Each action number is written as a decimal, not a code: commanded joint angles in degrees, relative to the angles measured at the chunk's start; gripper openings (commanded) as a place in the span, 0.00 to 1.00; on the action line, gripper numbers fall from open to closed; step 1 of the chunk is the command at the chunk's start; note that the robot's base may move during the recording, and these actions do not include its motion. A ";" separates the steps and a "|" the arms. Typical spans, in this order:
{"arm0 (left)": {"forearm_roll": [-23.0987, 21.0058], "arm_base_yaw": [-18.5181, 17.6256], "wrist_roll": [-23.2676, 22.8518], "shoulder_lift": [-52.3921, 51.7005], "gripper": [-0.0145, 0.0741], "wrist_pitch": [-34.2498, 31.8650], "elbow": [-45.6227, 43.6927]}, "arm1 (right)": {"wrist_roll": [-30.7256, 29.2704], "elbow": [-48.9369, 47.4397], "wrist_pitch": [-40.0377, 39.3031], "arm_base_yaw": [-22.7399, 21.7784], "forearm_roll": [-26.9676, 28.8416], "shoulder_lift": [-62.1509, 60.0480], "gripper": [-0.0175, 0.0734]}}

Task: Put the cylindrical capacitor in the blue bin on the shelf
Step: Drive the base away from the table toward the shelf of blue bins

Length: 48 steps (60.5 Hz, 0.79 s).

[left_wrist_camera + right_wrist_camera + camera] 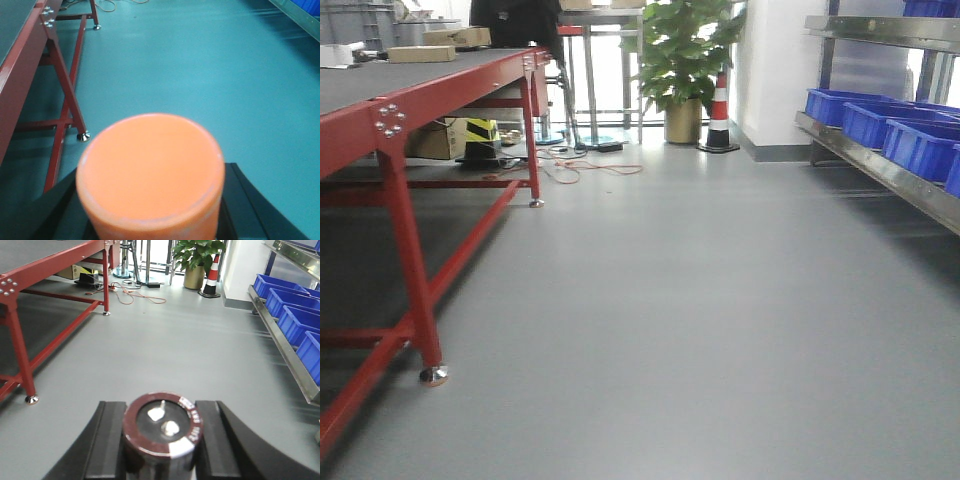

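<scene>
**Grey floor (700, 300) between table and shelf, capacitor in the right gripper**

The capacitor (162, 432) sits between the two dark fingers (107, 440) of the right gripper (162, 450), which press on its sides. Its end with two pins faces the camera, and its lower body is cut off by the frame edge. The left gripper (150, 225) grips a blurred orange cylinder (150, 170) whose base is out of view. The shelf (880, 165) with its blue bins (840, 105) stands well apart on the right, cropped. A red table (420, 90) is on the left.
</scene>
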 commanded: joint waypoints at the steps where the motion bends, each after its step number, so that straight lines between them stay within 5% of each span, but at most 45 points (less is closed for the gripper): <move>1: -0.23 -0.39 -0.07 -0.19 0.04 -1.08 0.04 | -0.33 0.16 -1.17 0.12 -0.28 -0.07 0.01; 48: -0.23 -0.39 -0.07 -0.19 0.04 -2.19 0.04 | -0.33 0.16 -1.17 0.12 -0.28 -0.07 0.01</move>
